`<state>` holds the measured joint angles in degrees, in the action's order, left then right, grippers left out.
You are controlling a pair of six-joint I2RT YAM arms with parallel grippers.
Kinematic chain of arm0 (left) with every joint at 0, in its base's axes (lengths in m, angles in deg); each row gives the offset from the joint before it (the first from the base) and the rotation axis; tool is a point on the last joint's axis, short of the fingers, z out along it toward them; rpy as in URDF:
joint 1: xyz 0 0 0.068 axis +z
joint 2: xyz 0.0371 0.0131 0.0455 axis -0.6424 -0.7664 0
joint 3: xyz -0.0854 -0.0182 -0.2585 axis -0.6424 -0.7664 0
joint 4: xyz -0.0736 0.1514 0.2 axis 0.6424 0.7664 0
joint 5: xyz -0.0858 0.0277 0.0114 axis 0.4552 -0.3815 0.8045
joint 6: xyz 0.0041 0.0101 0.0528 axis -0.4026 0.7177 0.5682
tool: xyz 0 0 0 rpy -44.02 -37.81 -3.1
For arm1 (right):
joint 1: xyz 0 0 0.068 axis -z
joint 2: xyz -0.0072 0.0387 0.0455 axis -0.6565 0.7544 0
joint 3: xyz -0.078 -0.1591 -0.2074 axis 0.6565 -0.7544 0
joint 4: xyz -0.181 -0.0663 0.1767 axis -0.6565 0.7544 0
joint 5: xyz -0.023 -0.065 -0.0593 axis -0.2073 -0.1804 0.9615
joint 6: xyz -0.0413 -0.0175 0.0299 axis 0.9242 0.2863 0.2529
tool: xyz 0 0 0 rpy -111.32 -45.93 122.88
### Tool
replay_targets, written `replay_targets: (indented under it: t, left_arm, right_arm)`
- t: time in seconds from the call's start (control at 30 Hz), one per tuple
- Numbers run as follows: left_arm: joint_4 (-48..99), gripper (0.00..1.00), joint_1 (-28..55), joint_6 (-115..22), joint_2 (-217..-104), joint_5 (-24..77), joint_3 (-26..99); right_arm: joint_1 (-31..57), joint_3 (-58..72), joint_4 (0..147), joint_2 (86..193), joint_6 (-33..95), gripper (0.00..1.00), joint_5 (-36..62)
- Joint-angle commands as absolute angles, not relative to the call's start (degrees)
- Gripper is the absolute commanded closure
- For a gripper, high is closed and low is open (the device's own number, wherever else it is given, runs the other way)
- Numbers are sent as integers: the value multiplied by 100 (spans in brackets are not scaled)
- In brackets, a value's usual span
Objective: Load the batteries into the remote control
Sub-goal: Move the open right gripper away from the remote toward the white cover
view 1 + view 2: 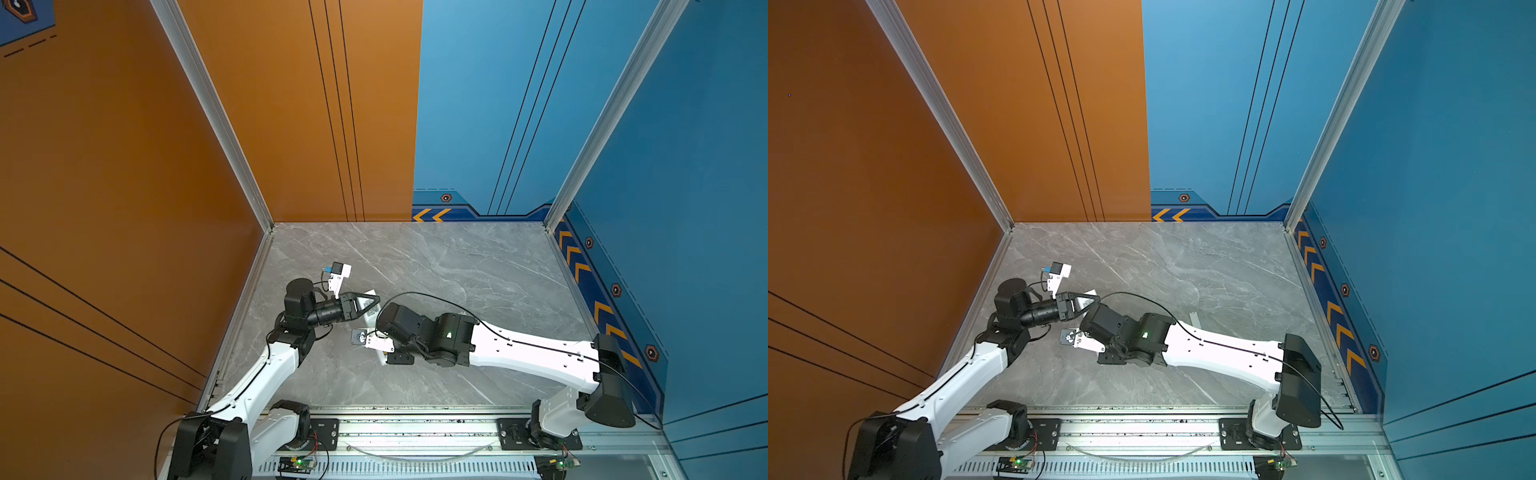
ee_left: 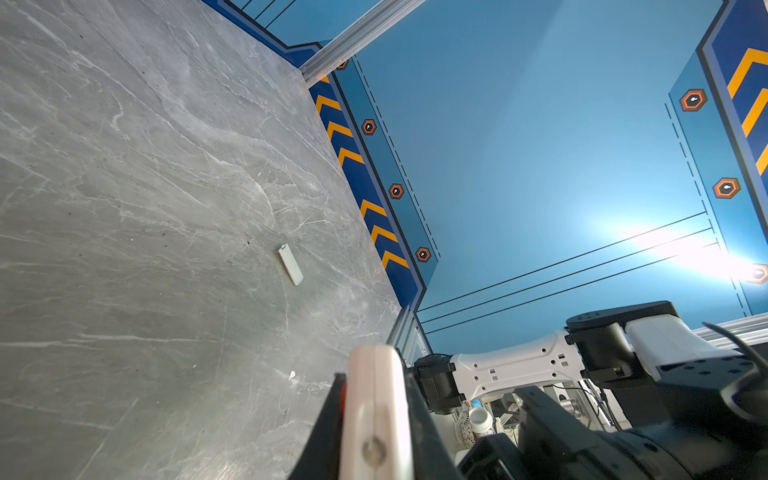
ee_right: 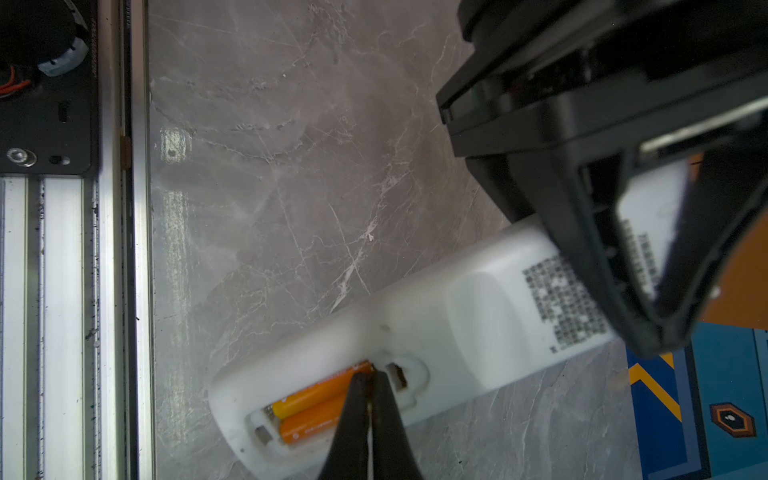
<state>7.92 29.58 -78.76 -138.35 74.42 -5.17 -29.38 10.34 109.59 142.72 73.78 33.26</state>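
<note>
Orange batteries (image 3: 316, 405) lie side by side in the open compartment of the white remote control (image 3: 419, 349), held back-up above the grey marble table (image 3: 270, 187). The left end effector (image 3: 648, 257) clamps the remote's far end. The right end effector (image 3: 370, 376), fingertips pinched together, touches the batteries. A small cover plate (image 2: 290, 264) lies well apart.

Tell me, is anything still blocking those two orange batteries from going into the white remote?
Nothing visible blocks them. In the right wrist view both batteries already lie side by side in the open compartment of the remote control. The right gripper, shut, presses its tips on them. The left gripper holds the remote's other end. The cover plate lies apart on the table.
</note>
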Motion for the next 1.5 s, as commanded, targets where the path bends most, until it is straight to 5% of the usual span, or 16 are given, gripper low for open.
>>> replay_targets:
  t: [0.0,0.57,0.9,1.47]
  left_arm:
    - [720,100,2951,-8015,-13768,7732,-485]
    - [708,100,3008,-8031,-13828,7647,-511]
    - [709,100,3098,-8121,-13867,7410,-590]
    - [711,100,3232,-8146,-13767,7241,-636]
  right_arm:
    - [-2859,911,10849,14510,7219,100,3393]
    - [-2955,1125,10906,14068,6980,98,3448]
    - [-2559,1072,10889,13048,6263,54,2931]
    - [-1266,729,11328,12393,5261,27,2682]
